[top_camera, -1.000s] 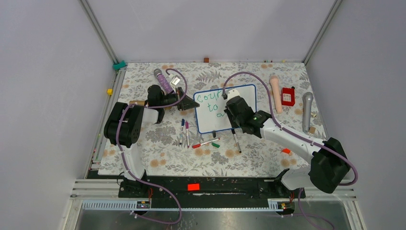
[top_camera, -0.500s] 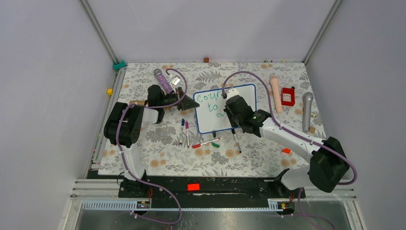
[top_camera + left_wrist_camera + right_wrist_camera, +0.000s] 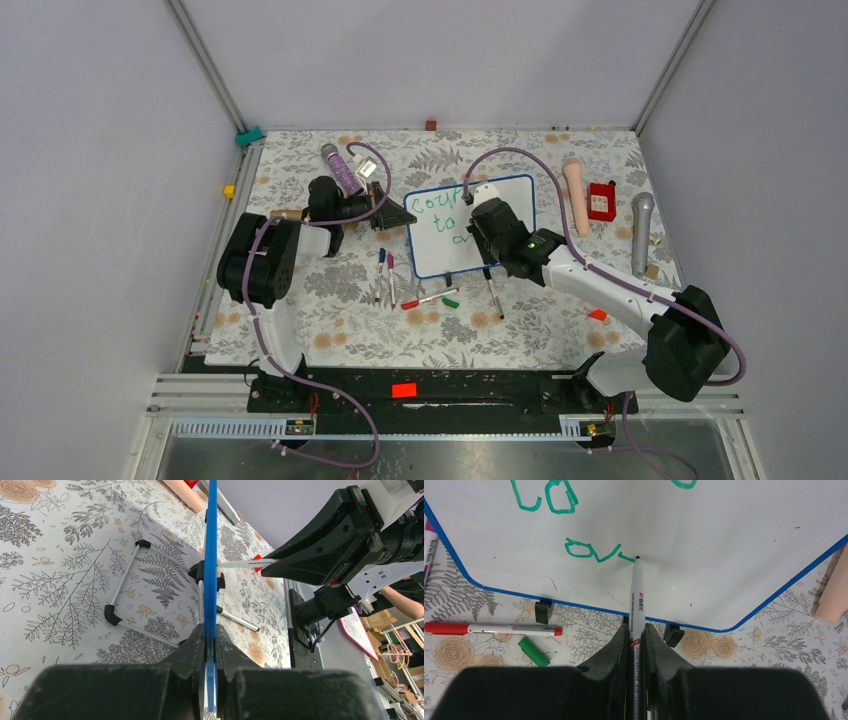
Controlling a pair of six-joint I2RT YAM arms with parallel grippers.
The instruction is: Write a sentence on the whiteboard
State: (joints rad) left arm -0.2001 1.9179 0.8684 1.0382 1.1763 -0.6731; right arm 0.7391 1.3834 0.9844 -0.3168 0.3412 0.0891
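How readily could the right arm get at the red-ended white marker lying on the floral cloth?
Likely yes: the red-ended marker lies uncovered beside the blue-framed whiteboard, near the right hand. But that hand is shut on a white marker.

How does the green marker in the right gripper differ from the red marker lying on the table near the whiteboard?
The green marker is clamped in the right gripper with its tip touching the whiteboard. The red marker lies loose and flat on the table. The green marker is uncapped, its tip at the end of a green stroke, while the red marker looks capped. Both have white printed barrels.
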